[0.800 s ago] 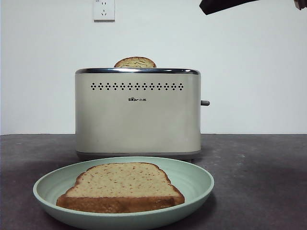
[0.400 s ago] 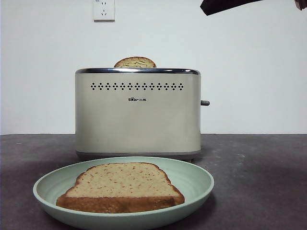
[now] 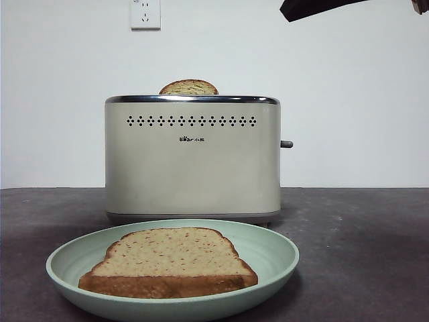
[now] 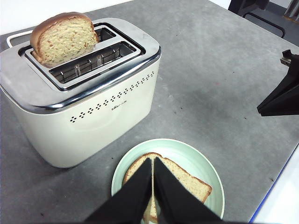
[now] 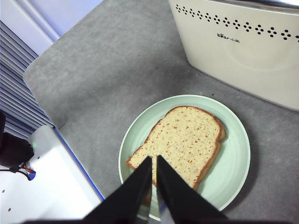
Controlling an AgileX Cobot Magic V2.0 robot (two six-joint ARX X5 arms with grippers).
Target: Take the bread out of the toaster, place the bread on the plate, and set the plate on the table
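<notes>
Two bread slices are seen: one (image 3: 169, 261) lies flat on the plate (image 3: 281, 258) before the toaster (image 3: 192, 161), one (image 4: 64, 37) stands in its slot. Left gripper (image 4: 153, 161) and right gripper (image 5: 154, 159) are held above the plate, jaws pressed together.

plate (image 3: 281, 258) front rim cut by the frame edge; toaster slice (image 3: 189, 87) mostly hidden in toaster (image 3: 192, 161)

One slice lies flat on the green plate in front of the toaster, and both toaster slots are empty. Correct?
Not quite. One slice does lie on the plate, but the left wrist view shows a second slice standing in one slot of the toaster; only the other slot is empty.
</notes>
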